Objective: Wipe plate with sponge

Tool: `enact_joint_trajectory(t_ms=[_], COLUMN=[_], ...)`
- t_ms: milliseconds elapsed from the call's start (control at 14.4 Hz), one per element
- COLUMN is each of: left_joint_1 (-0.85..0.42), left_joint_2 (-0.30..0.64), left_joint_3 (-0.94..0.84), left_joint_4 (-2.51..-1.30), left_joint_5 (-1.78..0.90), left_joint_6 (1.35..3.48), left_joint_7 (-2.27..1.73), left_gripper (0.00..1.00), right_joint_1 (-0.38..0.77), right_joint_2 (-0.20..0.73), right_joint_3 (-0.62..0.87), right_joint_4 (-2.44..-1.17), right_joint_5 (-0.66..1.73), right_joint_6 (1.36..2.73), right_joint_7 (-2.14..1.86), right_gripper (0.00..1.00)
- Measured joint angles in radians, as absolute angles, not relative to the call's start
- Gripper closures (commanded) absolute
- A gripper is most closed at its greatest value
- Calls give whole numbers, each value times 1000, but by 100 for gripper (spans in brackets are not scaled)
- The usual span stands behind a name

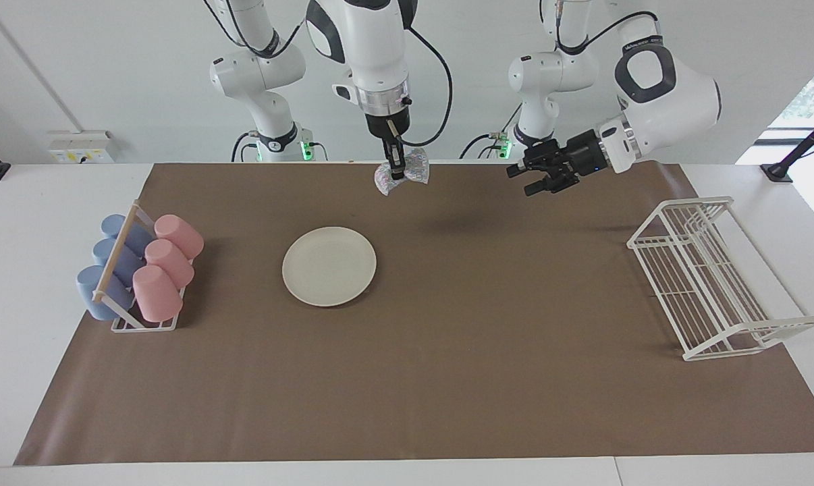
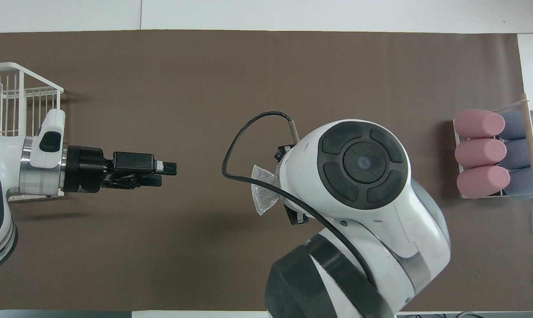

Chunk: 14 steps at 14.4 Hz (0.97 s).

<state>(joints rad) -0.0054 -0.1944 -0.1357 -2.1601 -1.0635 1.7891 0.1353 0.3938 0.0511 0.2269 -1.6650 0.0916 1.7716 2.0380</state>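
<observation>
The cream-white plate (image 1: 329, 265) lies flat on the brown mat, toward the right arm's end of the table. In the overhead view the right arm hides it. My right gripper (image 1: 397, 172) points down and is shut on the silvery glittery sponge (image 1: 407, 169), holding it up in the air over the middle of the mat, apart from the plate. The sponge also shows in the overhead view (image 2: 264, 194), sticking out from under the arm. My left gripper (image 1: 534, 179) is open and empty, held slanting downward above the mat; it also shows in the overhead view (image 2: 162, 173).
A rack of pink and blue cups (image 1: 140, 270) lying on their sides stands at the right arm's end of the mat (image 2: 496, 154). A white wire dish rack (image 1: 711, 277) stands at the left arm's end (image 2: 10, 97).
</observation>
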Motion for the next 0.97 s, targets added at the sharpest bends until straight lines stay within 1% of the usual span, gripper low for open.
enact_joint_trajectory(t_ms=[416, 555, 832, 901, 971], left_joint_1=[-139, -175, -270, -289, -300], left_joint_2=[-191, -179, -157, -155, -155], left_joint_3=[-138, -138, -139, -139, -139], left_joint_4=[-2226, -2232, -2232, -2232, -2232], left_joint_5=[-1359, -1418, -1470, -1477, -1479], left_joint_6=[1864, 1872, 1956, 1974, 1979], left_joint_7=[187, 203, 213, 213, 213], left_gripper=[0, 0, 0, 2, 15], right_joint_1=[394, 394, 394, 394, 394], right_joint_2=[52, 52, 52, 52, 52], right_joint_3=[227, 227, 227, 227, 227], right_joint_4=[-1666, -1666, -1666, -1666, -1666], right_joint_5=[92, 92, 92, 92, 92], right_joint_6=[1772, 1772, 1772, 1772, 1772], right_joint_7=[2038, 2038, 2038, 2038, 2038], right_gripper=[100, 100, 100, 100, 100])
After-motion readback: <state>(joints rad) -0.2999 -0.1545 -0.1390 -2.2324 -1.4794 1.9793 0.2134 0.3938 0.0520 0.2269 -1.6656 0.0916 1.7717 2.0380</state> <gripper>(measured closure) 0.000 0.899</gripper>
